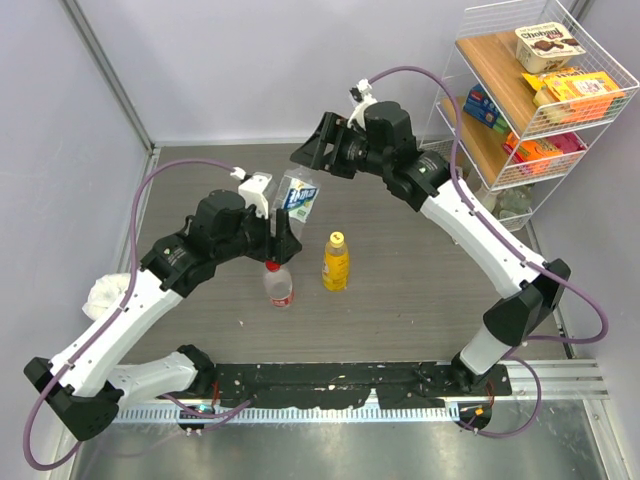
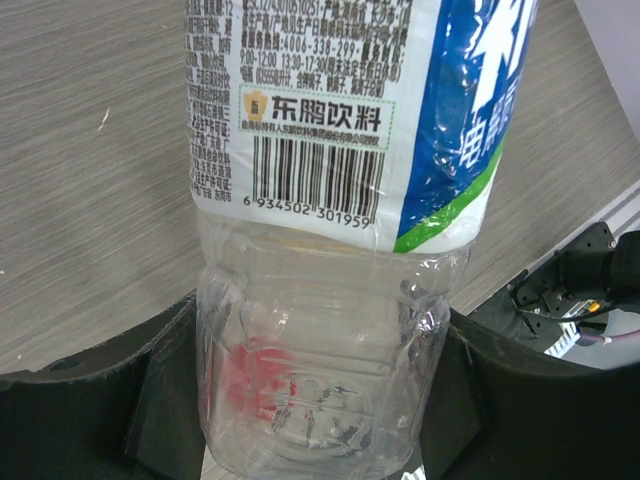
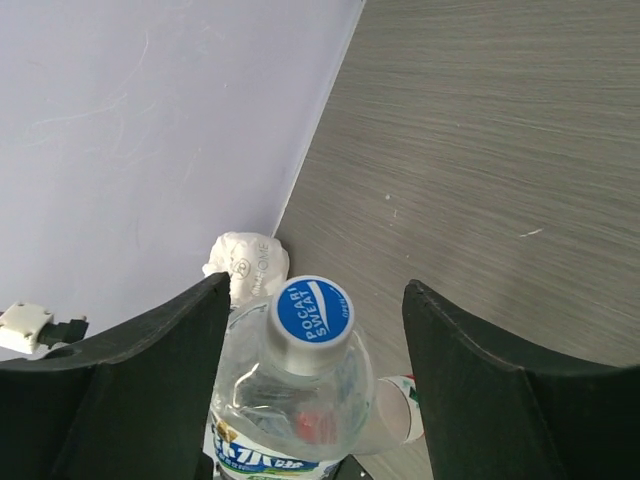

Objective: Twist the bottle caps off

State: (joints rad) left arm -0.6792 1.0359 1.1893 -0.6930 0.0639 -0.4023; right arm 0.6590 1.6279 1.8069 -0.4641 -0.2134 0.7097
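A clear bottle with a blue-white label (image 1: 299, 197) hangs tilted above the table, its base gripped by my left gripper (image 1: 284, 238). In the left wrist view the black fingers (image 2: 95, 400) press both sides of that bottle (image 2: 320, 330), so the left gripper (image 2: 320, 410) is shut on it. Its white-blue cap (image 3: 312, 312) sits between the spread fingers of my right gripper (image 3: 315, 300), which is open with gaps on both sides, and the cap lies about midway between the fingers. The red-capped bottle (image 1: 278, 285) and the yellow bottle (image 1: 336, 262) stand upright on the table below.
A white wire rack (image 1: 585, 45) with snack boxes stands at the back right. Crumpled white paper (image 1: 105, 293) lies by the left wall and also shows in the right wrist view (image 3: 245, 262). Walls close the table at the left and back.
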